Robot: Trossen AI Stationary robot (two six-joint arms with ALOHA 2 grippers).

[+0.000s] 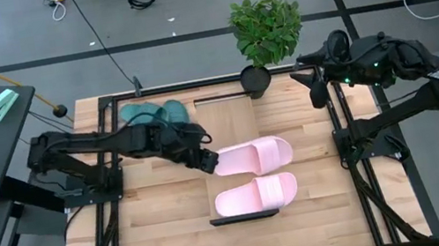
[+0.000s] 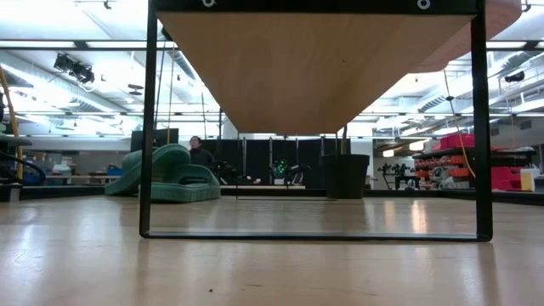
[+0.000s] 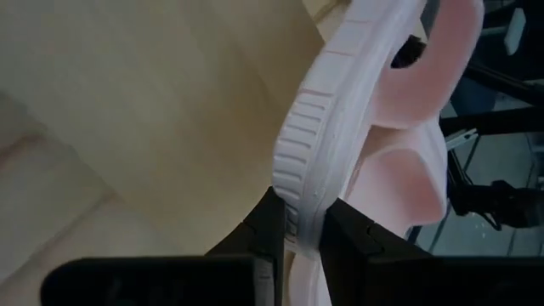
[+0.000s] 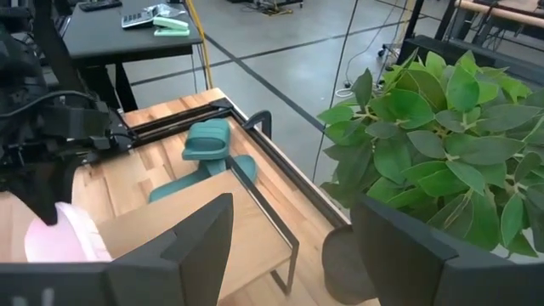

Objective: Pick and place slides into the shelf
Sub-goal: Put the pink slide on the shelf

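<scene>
My left gripper [image 1: 211, 160] is shut on one light pink slide [image 1: 252, 156], which lies level over the middle of the shelf [image 1: 227, 126], strap up. The second pink slide [image 1: 257, 194] rests sole-down on the shelf's near end. The two dark teal slides [image 1: 151, 115] sit at the table's far left, one leaning on the other; they also show in the low view [image 2: 170, 174] and the right wrist view [image 4: 208, 144]. My right gripper [image 1: 317, 89] hangs open at the far right, beside the plant, and touches nothing. My left gripper [image 3: 302, 228] pinches the pink slide's heel end by the ribbed sole rim [image 3: 297, 178], one finger [image 3: 268, 225] on each face of the sole. The fingers come from the table's left, along the slide. Whether the sole rests on the shelf, I cannot tell.
A potted plant [image 1: 267, 30] in a dark pot [image 1: 257, 79] stands at the far edge, right by my right gripper. The shelf is a raised board on black metal legs [image 2: 149, 127]. Bare tabletop lies on both sides of the shelf [image 1: 163, 213].
</scene>
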